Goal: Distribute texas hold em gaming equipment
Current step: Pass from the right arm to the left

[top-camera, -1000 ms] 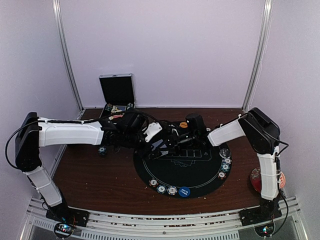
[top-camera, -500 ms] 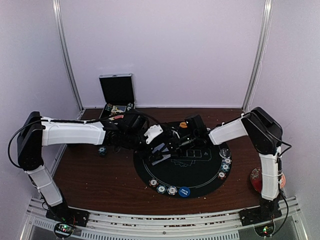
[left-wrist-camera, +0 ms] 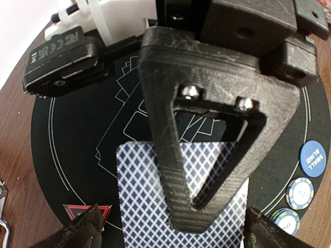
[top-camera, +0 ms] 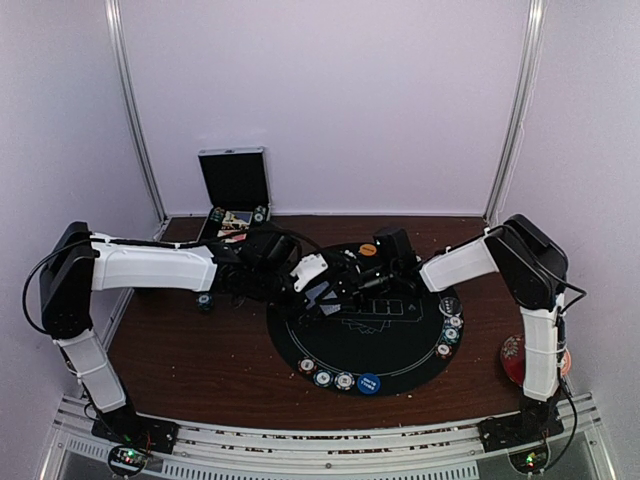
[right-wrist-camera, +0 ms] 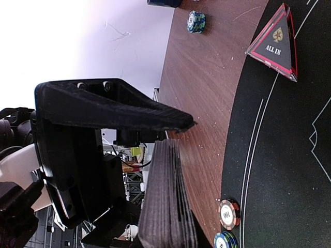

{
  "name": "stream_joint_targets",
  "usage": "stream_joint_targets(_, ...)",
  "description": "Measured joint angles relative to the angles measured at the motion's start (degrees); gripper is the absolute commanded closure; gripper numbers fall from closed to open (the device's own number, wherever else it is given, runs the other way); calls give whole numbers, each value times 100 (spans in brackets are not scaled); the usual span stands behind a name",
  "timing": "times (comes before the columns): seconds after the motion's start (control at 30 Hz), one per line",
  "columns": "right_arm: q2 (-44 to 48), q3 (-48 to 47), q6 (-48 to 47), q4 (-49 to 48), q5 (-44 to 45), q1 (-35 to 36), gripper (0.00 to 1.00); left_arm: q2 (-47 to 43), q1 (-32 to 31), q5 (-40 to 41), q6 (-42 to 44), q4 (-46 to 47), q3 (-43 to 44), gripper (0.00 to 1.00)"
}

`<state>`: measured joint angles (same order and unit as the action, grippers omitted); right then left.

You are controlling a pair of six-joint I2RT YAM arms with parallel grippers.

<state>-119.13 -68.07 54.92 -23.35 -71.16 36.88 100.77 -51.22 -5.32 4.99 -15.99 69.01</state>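
- Room tight over the far-left part of black mat (top-camera: pixel 390 350): left gripper (top-camera: pixel 318 293) spread wide, nose to nose with right gripper (top-camera: pixel 348 287), clamped on deck of cards (right-wrist-camera: pixel 164 206).
- Bare brown table (top-camera: pixel 200 360) to left and near side; chips (top-camera: pixel 322 378) and blue disc (top-camera: pixel 369 383) along mat's near rim; round red patterned object at right edge.
- From left wrist: blue-patterned card back between the wide-set jaws, red triangle marker (left-wrist-camera: pixel 85 212) beside.
- From right wrist: deck edge-on, chip stack (right-wrist-camera: pixel 196 21) off mat.

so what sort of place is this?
Probably a lab test booth: plain white walls, brown wooden table carrying a round black poker mat, open black chip case at the back.
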Motion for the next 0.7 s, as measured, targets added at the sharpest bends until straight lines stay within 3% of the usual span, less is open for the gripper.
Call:
stream_joint_targets(0.4,9,105,409,-520,-46,52,93,144,-44,-66,-22,66,-2,30)
stream_joint_targets(0.53,11,116,466,-568,-85,50,93,144,-52,-94,9,63,-2,45)
stream_joint_targets(0.7,11,199,553,-424,109,63,88,155,-90,-81,35,26,-2,47)
